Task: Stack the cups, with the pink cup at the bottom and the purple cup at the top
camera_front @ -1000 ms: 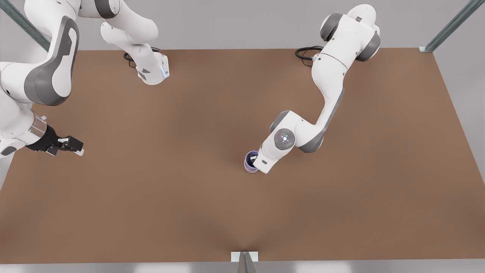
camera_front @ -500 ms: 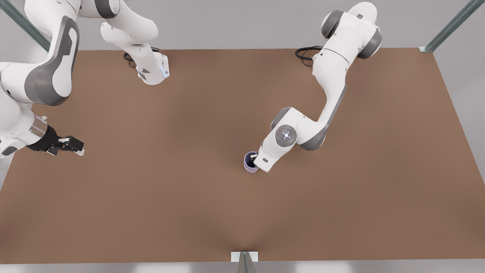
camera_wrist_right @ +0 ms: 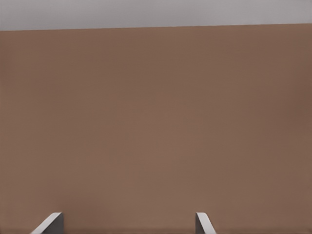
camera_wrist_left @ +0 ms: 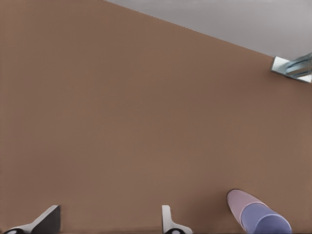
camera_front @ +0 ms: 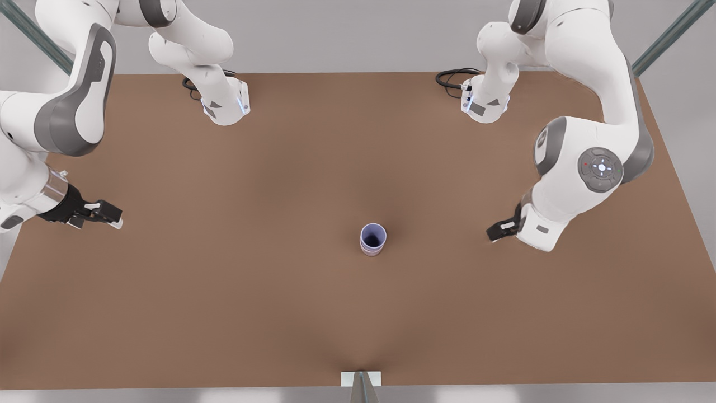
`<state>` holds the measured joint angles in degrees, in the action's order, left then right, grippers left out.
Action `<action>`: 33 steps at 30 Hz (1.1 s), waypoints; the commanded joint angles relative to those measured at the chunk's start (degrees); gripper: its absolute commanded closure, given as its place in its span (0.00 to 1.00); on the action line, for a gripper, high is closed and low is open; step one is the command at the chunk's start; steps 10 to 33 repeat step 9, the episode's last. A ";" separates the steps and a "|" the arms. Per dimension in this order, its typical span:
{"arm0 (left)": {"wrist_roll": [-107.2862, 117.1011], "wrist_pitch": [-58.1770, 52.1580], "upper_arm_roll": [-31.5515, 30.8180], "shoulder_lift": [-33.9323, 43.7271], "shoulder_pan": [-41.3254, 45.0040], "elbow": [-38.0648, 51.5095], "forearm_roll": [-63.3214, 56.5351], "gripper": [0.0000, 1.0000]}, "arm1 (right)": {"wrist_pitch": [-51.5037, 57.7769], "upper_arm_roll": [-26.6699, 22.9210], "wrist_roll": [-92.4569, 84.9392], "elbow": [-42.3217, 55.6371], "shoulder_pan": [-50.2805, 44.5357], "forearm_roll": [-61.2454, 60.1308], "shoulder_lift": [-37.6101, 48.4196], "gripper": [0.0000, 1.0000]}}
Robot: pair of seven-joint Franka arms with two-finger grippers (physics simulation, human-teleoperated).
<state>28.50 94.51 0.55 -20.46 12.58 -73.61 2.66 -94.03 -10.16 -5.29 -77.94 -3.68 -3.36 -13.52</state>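
At the front view's left edge of the brown counter (camera_front: 224,291), the right gripper (camera_front: 113,217) hangs low with its fingers spread apart, empty; its wrist view shows the same gap (camera_wrist_right: 126,225) over bare counter. Near the counter's middle the pink cup (camera_front: 370,251) stands upright with the purple cup (camera_front: 373,234) nested inside it. Well apart from them, toward the front view's right, the left gripper (camera_front: 495,231) hovers, jaws wide and empty, pointing toward the stack.
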 commanded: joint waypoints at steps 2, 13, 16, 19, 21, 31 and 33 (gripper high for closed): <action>-34.04 -4.16 -6.88 1.83 -6.42 0.58 -4.24 0.00 | 0.33 -0.03 -0.34 0.07 -0.01 0.11 0.16 0.00; -36.85 0.50 -9.25 6.05 -10.29 -3.12 -5.04 0.00 | 0.33 -0.03 -0.08 -0.01 -0.01 0.02 0.16 0.00; -36.85 0.50 -9.25 6.05 -10.29 -3.12 -5.04 0.00 | 0.33 -0.03 -0.08 -0.01 -0.01 0.02 0.16 0.00; -36.85 0.50 -9.25 6.05 -10.29 -3.12 -5.04 0.00 | 0.33 -0.03 -0.08 -0.01 -0.01 0.02 0.16 0.00; -36.85 0.50 -9.25 6.05 -10.29 -3.12 -5.04 0.00 | 0.33 -0.03 -0.08 -0.01 -0.01 0.02 0.16 0.00; -36.85 0.50 -9.25 6.05 -10.29 -3.12 -5.04 0.00 | 0.33 -0.03 -0.08 -0.01 -0.01 0.02 0.16 0.00; -36.85 0.50 -9.25 6.05 -10.29 -3.12 -5.04 0.00 | 0.33 -0.03 -0.08 -0.01 -0.01 0.02 0.16 0.00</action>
